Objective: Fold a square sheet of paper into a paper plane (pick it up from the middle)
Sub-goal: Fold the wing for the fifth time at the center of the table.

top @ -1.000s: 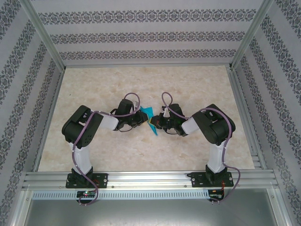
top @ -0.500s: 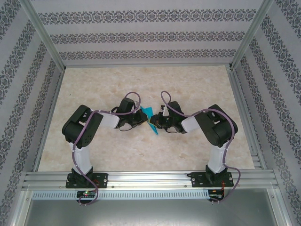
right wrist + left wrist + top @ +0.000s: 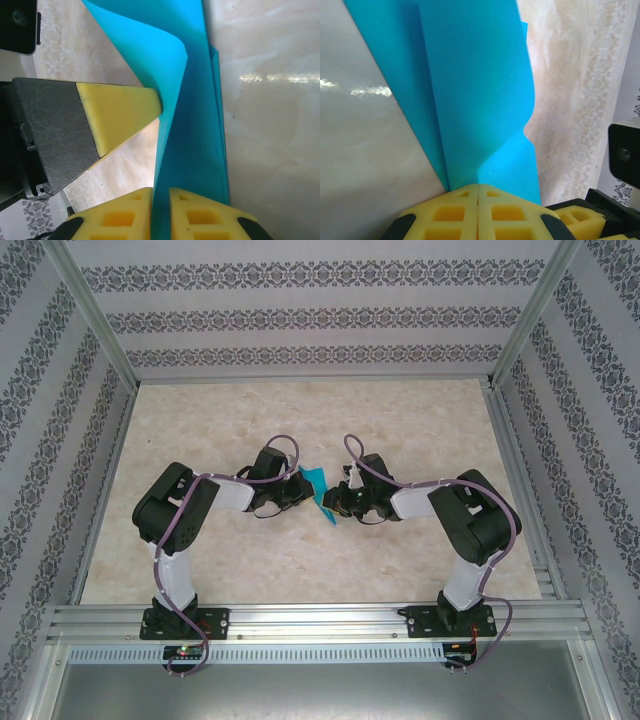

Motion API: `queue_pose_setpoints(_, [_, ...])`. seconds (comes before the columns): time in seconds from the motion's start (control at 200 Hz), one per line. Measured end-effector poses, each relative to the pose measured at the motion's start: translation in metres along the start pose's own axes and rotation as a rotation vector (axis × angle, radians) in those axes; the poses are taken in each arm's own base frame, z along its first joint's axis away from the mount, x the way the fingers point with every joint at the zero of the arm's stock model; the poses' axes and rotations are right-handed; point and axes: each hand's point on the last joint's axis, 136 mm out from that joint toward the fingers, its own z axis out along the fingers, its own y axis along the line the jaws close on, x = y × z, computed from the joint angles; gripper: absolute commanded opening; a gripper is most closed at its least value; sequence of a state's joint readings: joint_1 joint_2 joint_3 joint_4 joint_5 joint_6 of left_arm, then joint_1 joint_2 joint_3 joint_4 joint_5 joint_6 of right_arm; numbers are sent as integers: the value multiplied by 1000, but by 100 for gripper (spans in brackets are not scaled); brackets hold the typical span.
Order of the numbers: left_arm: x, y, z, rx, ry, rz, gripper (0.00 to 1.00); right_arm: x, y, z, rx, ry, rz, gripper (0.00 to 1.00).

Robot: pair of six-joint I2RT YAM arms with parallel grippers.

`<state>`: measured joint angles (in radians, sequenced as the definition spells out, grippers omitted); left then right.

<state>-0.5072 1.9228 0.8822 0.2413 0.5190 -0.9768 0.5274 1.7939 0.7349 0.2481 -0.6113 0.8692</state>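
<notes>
At the top view's centre, you are clamping the thin cyan-blue folded paper sheet in left gripper, with right gripper closing around it, mid-fold, probably sharpening the crease next.

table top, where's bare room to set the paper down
Bare: the far table up to the back wall, and the near strip between the arm bases. Crowded: the middle, where left tool pinches the paper and right tool is slightly open around it.

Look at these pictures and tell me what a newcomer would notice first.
The bright blue paper stands out at the middle of the pale table. The left claw pinches it, yellow tips shut on the folded sheet; the right claw's tips are still parted around it.
</notes>
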Motion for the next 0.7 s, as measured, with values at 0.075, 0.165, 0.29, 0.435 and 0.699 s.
queue_pose_setpoints(0.075, [0,0,0,0,0,0,7,2,-3,0,8,3,5,9])
queue_pose_setpoints(0.165, [0,-1,0,2,2,0,8,4,-7,0,16,3,9,7])
queue_pose_setpoints(0.29, [1,-1,0,5,6,1,9,5,-9,0,20,-2,10,4])
queue_pose_setpoints(0.435, [0,-4,0,9,12,5,14,4,-14,-1,20,-9,16,1])
queue_pose_setpoints(0.699, [0,-12,-1,29,22,37,23,3,-17,0,-29,-14,65,0])
